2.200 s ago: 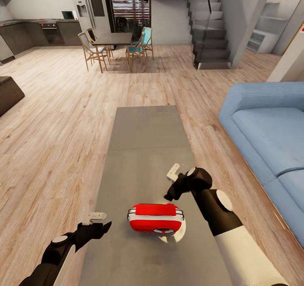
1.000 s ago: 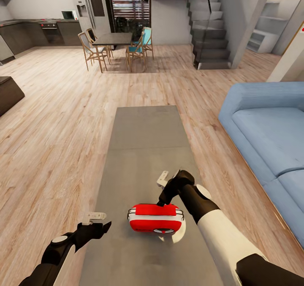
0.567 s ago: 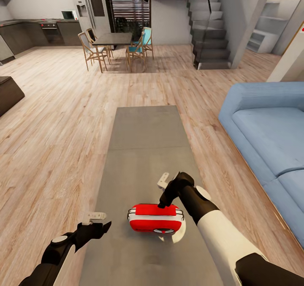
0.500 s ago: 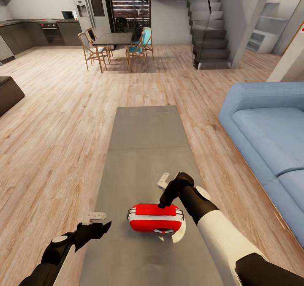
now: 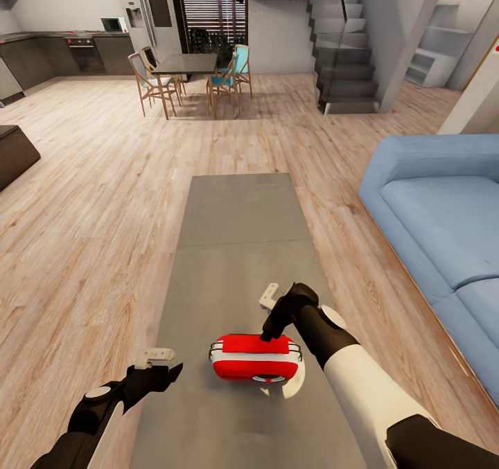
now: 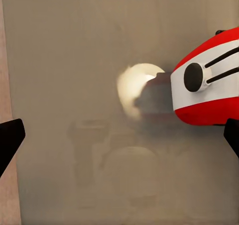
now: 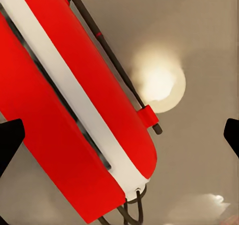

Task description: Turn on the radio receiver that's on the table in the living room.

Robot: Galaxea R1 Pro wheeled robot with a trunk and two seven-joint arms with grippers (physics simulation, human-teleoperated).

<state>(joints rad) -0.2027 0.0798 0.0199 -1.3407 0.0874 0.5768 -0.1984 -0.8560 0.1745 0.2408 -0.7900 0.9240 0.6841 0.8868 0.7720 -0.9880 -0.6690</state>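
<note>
One radio receiver [image 5: 256,359] sits on the long grey-taupe worktop [image 5: 235,233], at its near end. It has a glossy red top and front, white rounded sides with black slots, and a round dial low on its face. From the right wrist, a thin dark handle with a red clip runs along the radio's red top.

Two black hands are in view. The right hand [image 5: 263,336] is down at the radio's back top edge, seemingly touching it, with the fingertips [image 7: 11,138] spread wide at either side of the right wrist view. The left hand [image 5: 170,369] hangs over the worktop's edge beside the radio, apart from it, fingertips [image 6: 10,138] likewise spread.

The radio's far side is hidden.
</note>
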